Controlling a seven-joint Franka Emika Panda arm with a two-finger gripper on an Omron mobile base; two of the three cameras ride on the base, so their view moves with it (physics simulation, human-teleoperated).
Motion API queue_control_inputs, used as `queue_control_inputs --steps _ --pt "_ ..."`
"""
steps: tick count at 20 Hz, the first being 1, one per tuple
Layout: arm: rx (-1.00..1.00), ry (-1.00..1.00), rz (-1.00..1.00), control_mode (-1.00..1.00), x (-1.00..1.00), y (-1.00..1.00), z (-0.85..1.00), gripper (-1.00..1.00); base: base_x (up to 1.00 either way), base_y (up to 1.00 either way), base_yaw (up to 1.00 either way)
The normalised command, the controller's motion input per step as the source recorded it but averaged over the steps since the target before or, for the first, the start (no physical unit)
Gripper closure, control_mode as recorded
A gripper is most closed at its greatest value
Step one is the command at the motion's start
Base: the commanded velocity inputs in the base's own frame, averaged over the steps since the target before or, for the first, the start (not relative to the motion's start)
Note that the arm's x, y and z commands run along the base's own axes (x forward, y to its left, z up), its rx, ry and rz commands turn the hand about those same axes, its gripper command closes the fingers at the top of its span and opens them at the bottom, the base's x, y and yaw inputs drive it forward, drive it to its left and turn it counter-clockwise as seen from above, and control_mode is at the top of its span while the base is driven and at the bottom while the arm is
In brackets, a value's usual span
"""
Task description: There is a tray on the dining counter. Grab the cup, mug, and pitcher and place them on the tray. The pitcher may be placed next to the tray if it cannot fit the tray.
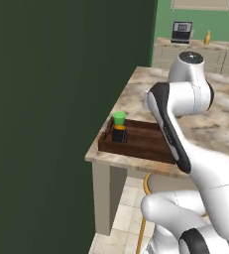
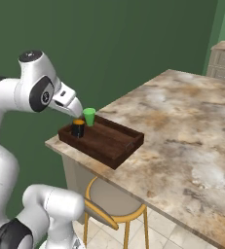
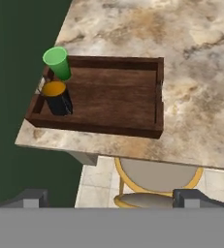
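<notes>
The dark brown wooden tray lies at the corner of the marbled dining counter. At the tray's left end stand the green cup and, just in front of it, the black mug with its orange inside. Both also show in the base views: cup, mug, tray. My gripper hangs open and empty, above and in front of the tray's near rim. Far back, the yellow-orange pitcher stands on another counter.
A dark green wall runs along the counter's left side. A round stool with a yellow frame sits under the counter's edge below the tray. The far counter with cream drawers carries a small dark appliance.
</notes>
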Motion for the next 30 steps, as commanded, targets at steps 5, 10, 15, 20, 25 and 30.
queue_control_inputs --steps 5,10,15,20,25,30 --pt "0.05 0.0 0.12 -1.0 -0.52 0.0 0.0 -1.0 0.0 0.0 0.0" --pt "0.0 0.0 0.02 -1.0 -0.3 0.0 0.0 -1.0 0.0 0.0 0.0" --pt "0.0 0.0 0.02 -1.0 -0.25 0.0 0.0 -1.0 0.0 0.0 0.0" --pt "0.0 0.0 0.06 -1.0 -0.2 0.0 0.0 -1.0 0.0 0.0 0.0" --pt "-0.01 0.0 0.04 -1.0 -0.01 0.0 0.0 -1.0 0.0 0.0 0.0" --pt "-0.02 0.0 0.02 -1.0 0.0 0.01 0.0 -1.0 0.0 0.0 0.0"
